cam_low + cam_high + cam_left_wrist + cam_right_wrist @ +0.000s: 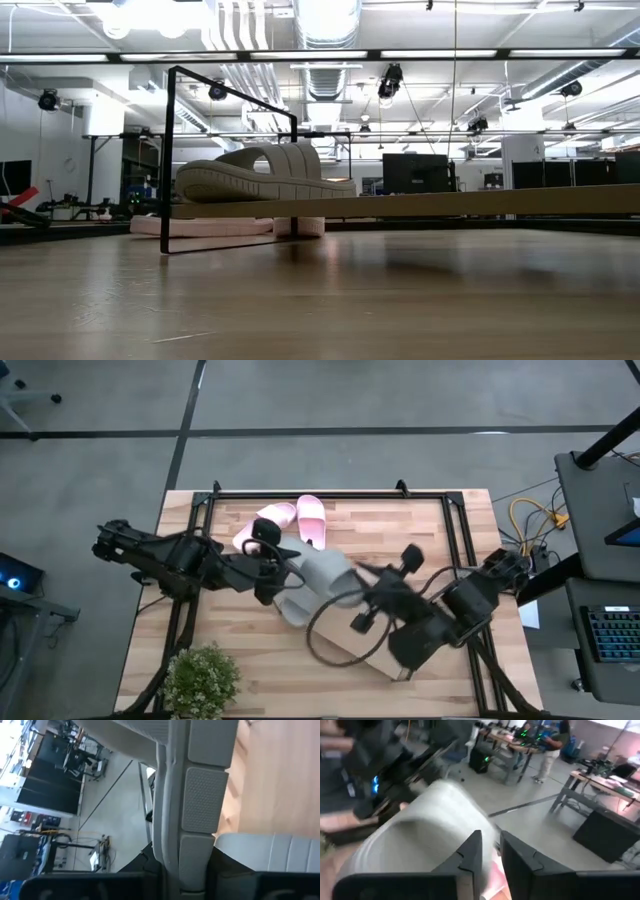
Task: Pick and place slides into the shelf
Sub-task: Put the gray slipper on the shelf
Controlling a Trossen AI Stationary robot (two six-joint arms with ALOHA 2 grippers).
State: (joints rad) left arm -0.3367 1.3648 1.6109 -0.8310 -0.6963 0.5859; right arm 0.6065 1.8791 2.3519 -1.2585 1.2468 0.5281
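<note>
Left gripper pinching a grey slide, right gripper slightly parted beside it, pink slides on the table.

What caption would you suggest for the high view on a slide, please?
Both arms meet over a grey slide at mid-table, the left tool gripping it, while the pink pair rests on the table.

right gripper: I see it motion-blurred overhead.
grey slide: partly covered by both arms.
shelf: I lose its far end past the low view's edge.
</note>
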